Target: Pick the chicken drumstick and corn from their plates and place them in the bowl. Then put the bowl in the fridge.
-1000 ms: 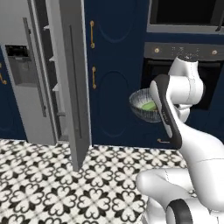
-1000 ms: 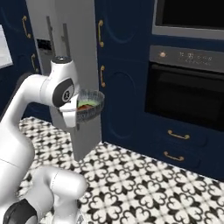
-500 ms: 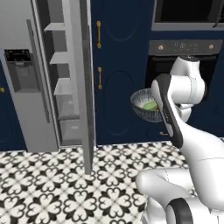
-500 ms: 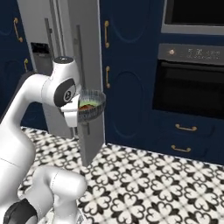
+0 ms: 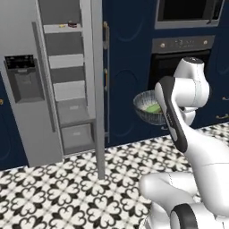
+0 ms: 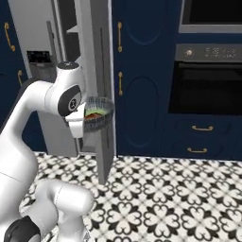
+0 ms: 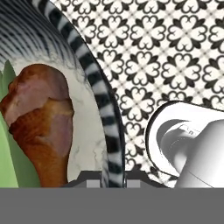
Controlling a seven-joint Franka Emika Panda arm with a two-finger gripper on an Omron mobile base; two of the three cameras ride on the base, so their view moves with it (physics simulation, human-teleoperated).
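Grey speckled bowl (image 5: 151,108) is carried in the air by the gripper (image 7: 106,177), whose jaws are closed on the bowl's rim, one finger inside the wall and one outside, as seen in the hand view. Inside the bowl the reddish-brown chicken drumstick (image 7: 41,122) is seen lying against the pale inner wall, with the green husk of the corn (image 7: 9,153) just beside it; the green is also visible in the bowl from the left base view, and red and green from the right base view. The bowl is held above the black-and-white patterned floor (image 5: 58,197), in front of the navy cabinets (image 6: 142,80) and to the right of the fridge (image 5: 31,89). The right-hand fridge door (image 5: 98,85) is swung open edge-on, exposing grey shelves (image 5: 69,89); the bowl is held apart from them, outside the compartment. A built-in oven (image 6: 208,90) is set into the cabinets further right.
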